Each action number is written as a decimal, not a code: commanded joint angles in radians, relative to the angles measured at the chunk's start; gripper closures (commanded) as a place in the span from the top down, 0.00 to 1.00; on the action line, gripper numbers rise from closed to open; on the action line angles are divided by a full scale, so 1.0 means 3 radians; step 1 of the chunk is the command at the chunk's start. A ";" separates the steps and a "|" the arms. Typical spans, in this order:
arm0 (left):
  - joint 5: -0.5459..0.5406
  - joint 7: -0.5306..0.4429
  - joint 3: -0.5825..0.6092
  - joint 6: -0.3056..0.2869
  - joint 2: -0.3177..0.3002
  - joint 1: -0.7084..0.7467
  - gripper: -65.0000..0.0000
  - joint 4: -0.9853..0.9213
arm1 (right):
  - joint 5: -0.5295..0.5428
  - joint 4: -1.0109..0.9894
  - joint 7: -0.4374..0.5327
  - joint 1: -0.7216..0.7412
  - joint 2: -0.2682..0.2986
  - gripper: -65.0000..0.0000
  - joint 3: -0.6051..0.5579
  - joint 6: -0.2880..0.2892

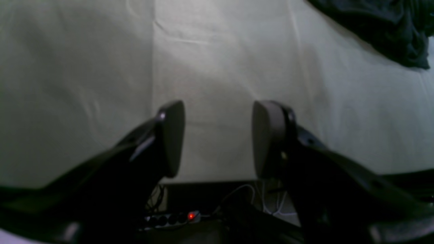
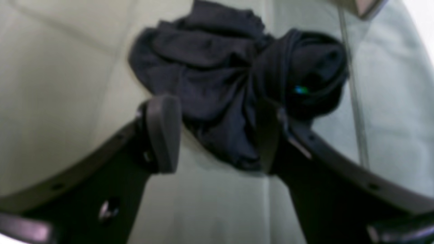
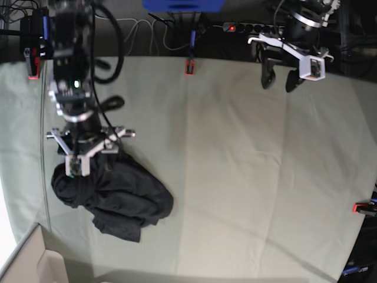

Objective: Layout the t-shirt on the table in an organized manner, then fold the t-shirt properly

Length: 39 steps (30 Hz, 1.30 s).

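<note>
the t-shirt [image 3: 112, 197] lies bunched up on the table [image 3: 247, 177], soft, light and floppy. best to pinch an edge. right gripper [image 2: 217, 135] hangs just above it, jaws apart and empty. far off, left gripper [image 1: 218, 139] is apart too.
</note>
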 commanded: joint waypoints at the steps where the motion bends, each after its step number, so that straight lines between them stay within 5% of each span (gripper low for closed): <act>1: -0.0007 -0.0083 -0.0009 -0.0001 -0.0013 0.0037 0.48 0.0054 | -0.0001 -0.0090 0.0059 0.0110 0.0019 0.55 0.0010 0.0016; 14: -0.0007 -0.0078 -0.0014 -0.0001 -0.0013 0.0073 0.48 0.0038 | -0.0006 -0.1701 0.0422 0.0739 0.0076 0.52 0.0010 0.0016; 16: -0.0007 -0.0078 -0.0014 -0.0001 -0.0013 0.0068 0.48 0.0033 | -0.0001 -0.1742 0.0432 0.0734 0.0081 0.44 0.0010 0.0016; 20: -0.0007 -0.0078 -0.0014 -0.0001 -0.0013 0.0063 0.48 0.0028 | -0.0001 -0.1676 0.0407 0.0611 0.0071 0.00 0.0010 0.0016; 28: -0.0007 -0.0078 0.0002 -0.0001 -0.0013 -0.0106 0.48 0.0028 | -0.0001 -0.0090 0.0407 -0.0258 -0.0206 0.00 -0.0297 0.0016; 33: -0.0007 -0.0078 0.0012 -0.0001 -0.0013 -0.0260 0.48 0.0028 | -0.0001 0.0702 0.0402 -0.0749 -0.0195 0.00 -0.1024 0.0016; 39: -0.0007 -0.0073 0.0017 -0.0001 -0.0013 -0.0485 0.48 -0.0085 | -0.0006 0.0687 0.0407 -0.0903 0.0014 0.07 -0.1658 0.0016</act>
